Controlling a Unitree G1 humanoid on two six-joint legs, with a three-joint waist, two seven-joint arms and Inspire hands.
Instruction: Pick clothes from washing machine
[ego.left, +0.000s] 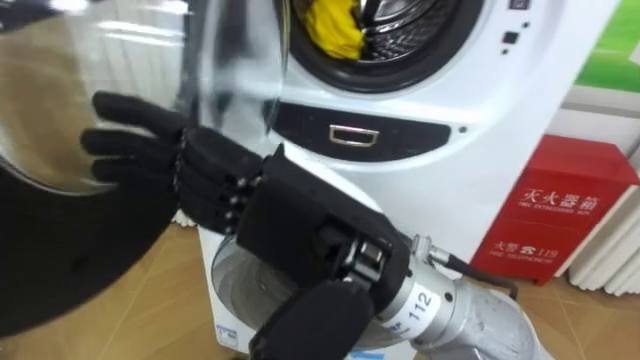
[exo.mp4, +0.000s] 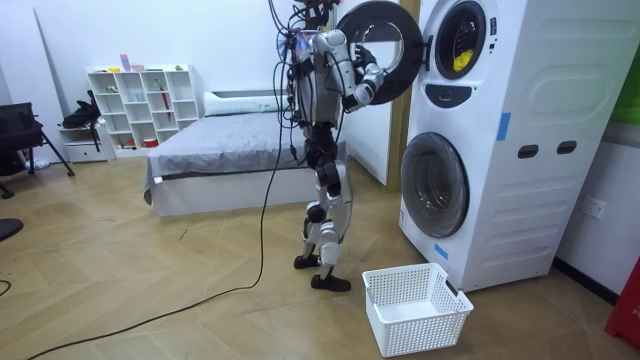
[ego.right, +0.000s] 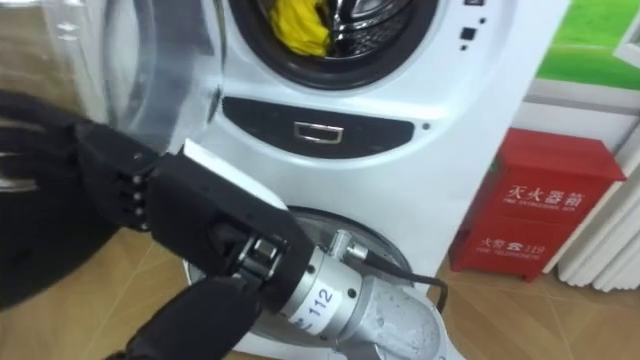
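A yellow piece of clothing (ego.left: 335, 28) lies in the drum of the upper washing machine (ego.left: 470, 110), whose round door (ego.left: 60, 250) stands swung open to my left. My right hand (ego.left: 150, 150) reaches in from the lower right, open, its straight fingers laid against the door's clear glass. It stays left of and below the drum opening, apart from the yellow cloth. In the room view I stand upright facing the stacked machines, right arm raised to the door (exo.mp4: 352, 20).
A second machine (exo.mp4: 435, 185) with its door closed sits under the upper one. A white laundry basket (exo.mp4: 415, 310) stands on the floor before it. A red cabinet (ego.left: 565, 215) is at the right. A bed (exo.mp4: 230, 150) and shelf (exo.mp4: 140, 105) lie behind me.
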